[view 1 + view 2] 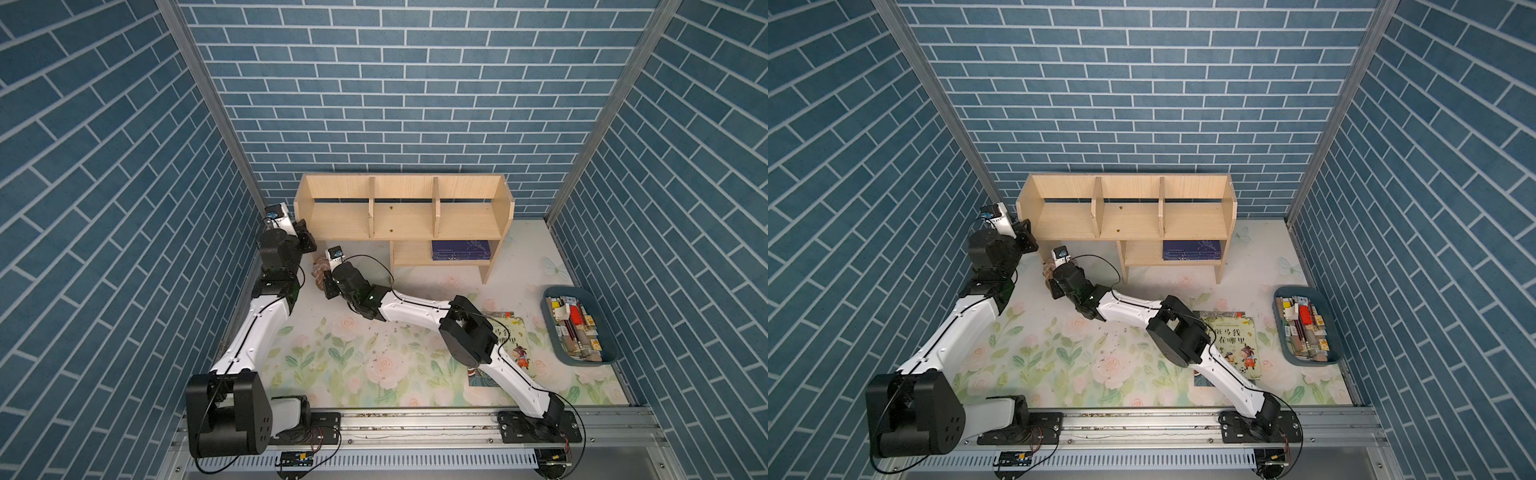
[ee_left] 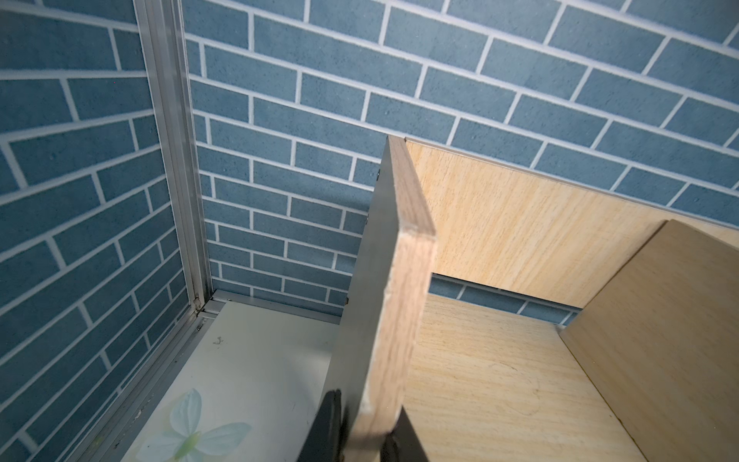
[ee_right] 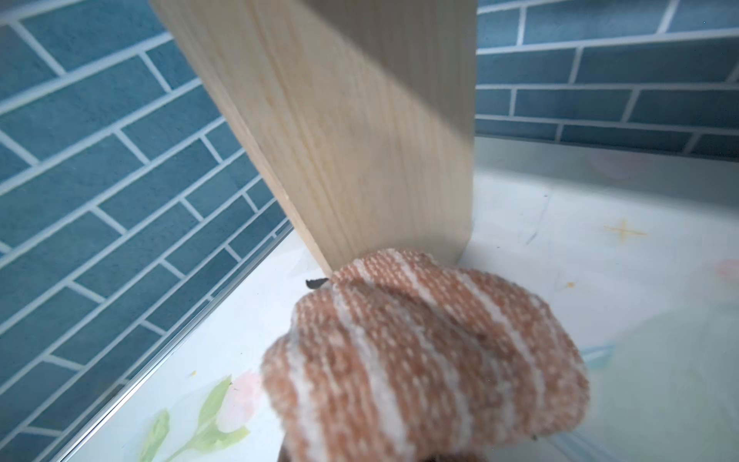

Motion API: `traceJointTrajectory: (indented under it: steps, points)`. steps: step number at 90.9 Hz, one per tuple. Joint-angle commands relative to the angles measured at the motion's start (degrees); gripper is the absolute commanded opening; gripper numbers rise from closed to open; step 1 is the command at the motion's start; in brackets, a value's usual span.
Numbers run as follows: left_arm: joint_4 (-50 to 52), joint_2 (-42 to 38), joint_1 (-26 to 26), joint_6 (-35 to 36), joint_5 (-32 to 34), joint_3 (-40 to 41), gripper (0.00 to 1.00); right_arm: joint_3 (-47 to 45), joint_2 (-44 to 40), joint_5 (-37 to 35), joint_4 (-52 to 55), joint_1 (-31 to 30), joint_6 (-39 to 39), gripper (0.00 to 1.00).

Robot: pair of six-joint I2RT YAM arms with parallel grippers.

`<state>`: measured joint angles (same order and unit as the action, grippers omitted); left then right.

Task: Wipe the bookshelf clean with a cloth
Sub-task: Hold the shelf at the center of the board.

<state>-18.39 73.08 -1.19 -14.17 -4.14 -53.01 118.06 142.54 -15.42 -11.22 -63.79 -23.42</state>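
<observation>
The bookshelf [image 1: 336,220] is pale, matt wood with fine visible grain. The cloth [image 3: 424,360] is soft, nubbly knit. At three o'clock, the basket [image 1: 582,360] looks like smooth plastic.

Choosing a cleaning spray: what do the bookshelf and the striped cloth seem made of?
The bookshelf looks like pale wood board, matt and unpainted: grain lines show, though it may be veneer. The cloth looks like soft knitted or terry fabric: fuzzy ribbed texture, bunched folds.
</observation>
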Motion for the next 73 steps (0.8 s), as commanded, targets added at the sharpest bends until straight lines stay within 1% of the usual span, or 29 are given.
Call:
traceJointTrajectory:
  steps: [1,12,26,37,52,62,73]
  points:
    - [2.8,-0.8,2.8,-4.5,-6.7,-0.2,0.0,-1.3,-10.4,-5.0,-1.3,1.0,2.7,0.0]
    - [3.1,-1.0,3.2,-4.0,-6.2,-0.2,0.0,-8.8,-18.1,-8.6,-3.6,1.9,4.8,0.0]
    - [3.1,-1.1,3.3,-4.0,-6.1,-0.2,0.0,-23.1,-29.2,-13.6,-8.5,3.0,7.2,0.0]
    - [3.1,-1.3,3.4,-4.0,-6.0,-0.2,0.0,-34.7,-38.4,-17.0,-10.8,5.7,6.1,0.0]
    - [3.1,-1.2,3.4,-4.0,-6.1,-0.2,0.0,-47.9,-48.1,-19.1,-13.7,9.7,2.8,0.0]
    - [3.1,-1.2,3.4,-3.9,-5.9,-0.2,0.0,-51.8,-49.6,-19.3,-14.6,10.3,2.5,0.0]
    - [3.2,-1.3,3.4,-3.9,-5.8,-0.3,0.0,-49.5,-45.2,-16.7,-11.8,9.1,3.0,0.0]
